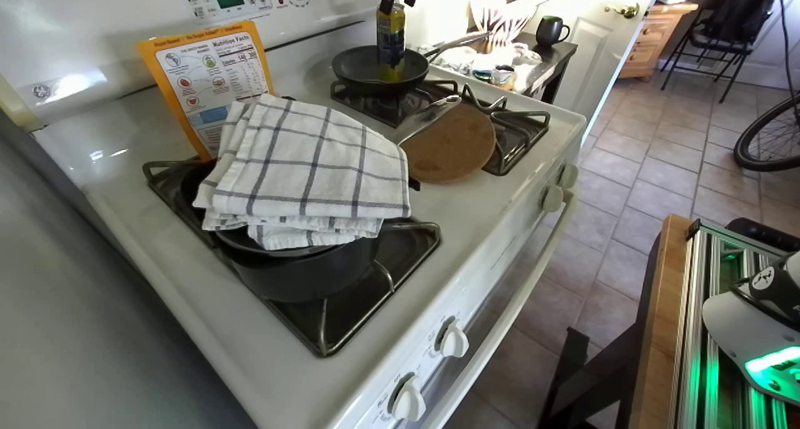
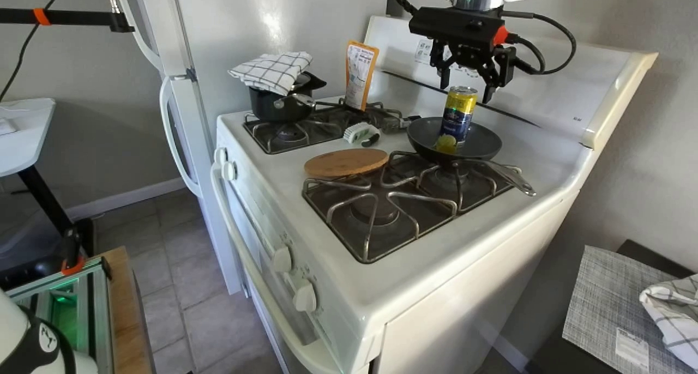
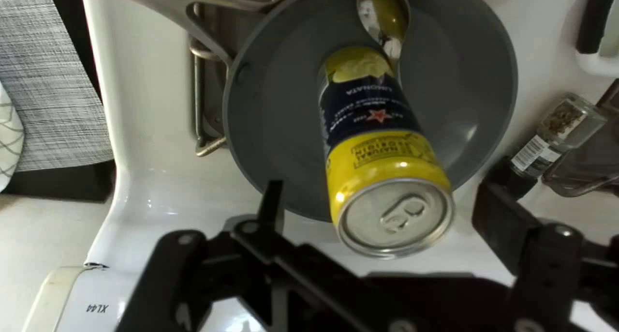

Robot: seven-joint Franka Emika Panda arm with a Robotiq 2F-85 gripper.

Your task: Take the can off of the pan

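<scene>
The can (image 2: 457, 118) is yellow and dark blue with a silver top. It stands upright in the black pan (image 2: 485, 139) in both exterior views (image 1: 391, 44). The wrist view shows the can (image 3: 367, 109) from above in the pan (image 3: 271, 128). A shiny spoon (image 3: 384, 17) lies in the pan beside the can. My gripper (image 2: 466, 92) is open and empty, right over the can, with its fingertips about level with the can's top. In the wrist view my gripper (image 3: 379, 196) has one finger to each side of the can's top, with gaps; neither finger visibly touches it.
The pan's handle (image 2: 510, 176) points toward the stove's side edge. A brown round board (image 2: 346, 162), a brush (image 2: 361, 133) and an orange-edged pouch (image 2: 361, 77) are on the stove. A pot (image 1: 300, 272) bears a checked towel (image 1: 312, 160). A spice jar (image 3: 556, 138) lies near the pan.
</scene>
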